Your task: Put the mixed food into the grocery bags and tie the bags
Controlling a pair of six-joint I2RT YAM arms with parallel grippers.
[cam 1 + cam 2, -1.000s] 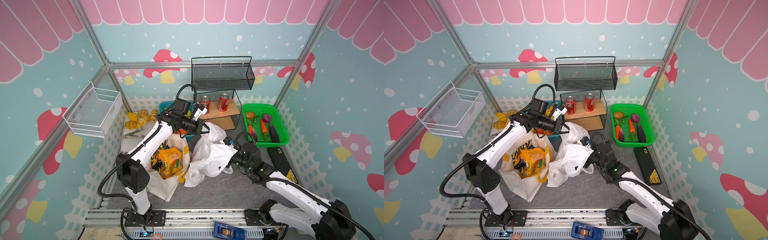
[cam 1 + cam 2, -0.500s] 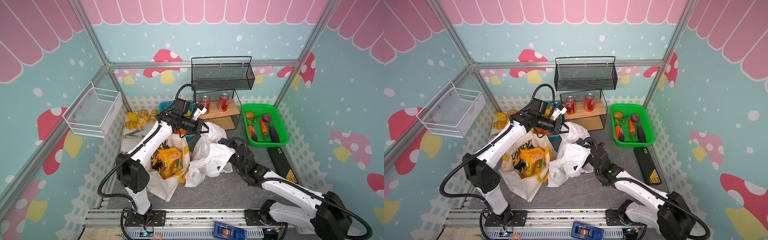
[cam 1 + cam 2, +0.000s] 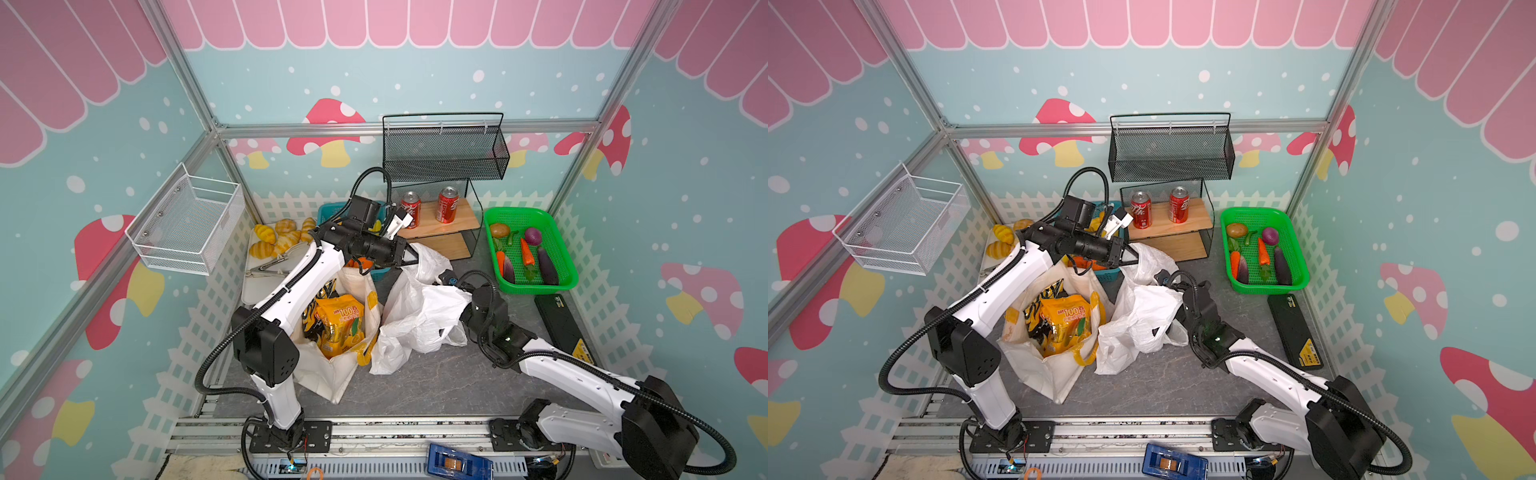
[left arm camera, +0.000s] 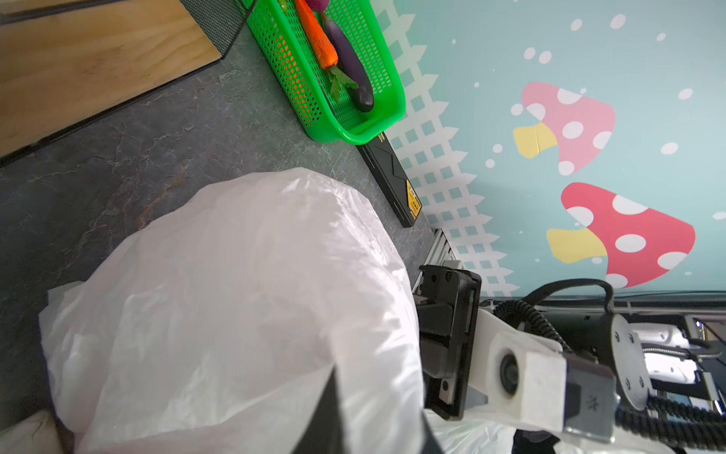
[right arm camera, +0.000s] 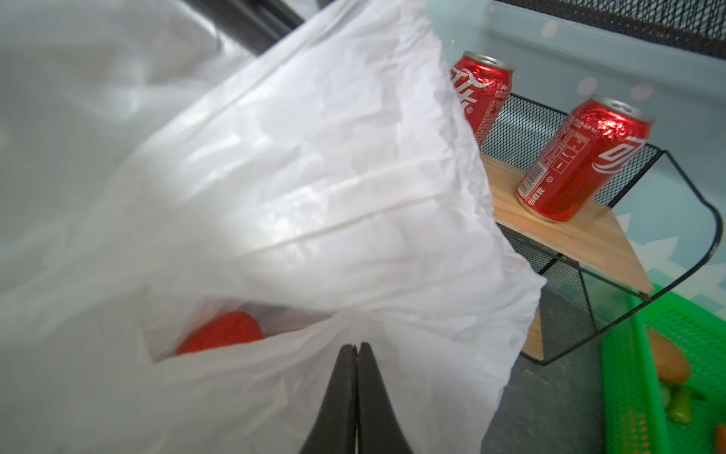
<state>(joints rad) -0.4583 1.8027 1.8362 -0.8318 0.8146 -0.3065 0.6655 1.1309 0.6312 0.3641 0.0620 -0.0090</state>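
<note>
Right pincer (image 5: 356,349) pinched together on the white plastic bag (image 5: 314,177) rim at its tips; the film looks light, slippery, tearable. Left pincer (image 3: 413,258): slightly parted.

White shells are covering the left arm (image 3: 301,282) and right arm (image 3: 569,372) between black joint housings; black ribbed cables (image 3: 203,368) are looping alongside; the right claw (image 5: 356,348) is tapering into black points.

Most of the tomato (image 5: 220,334) lay hidden behind the film of the white plastic bag (image 5: 314,177), with only a red curve showing at its mouth. In both top views that bag covered the fingertips of the right gripper (image 5: 356,351). The left gripper (image 3: 413,261) stood slightly parted. The wrist views' edges cut off the green basket (image 4: 353,133).
</note>
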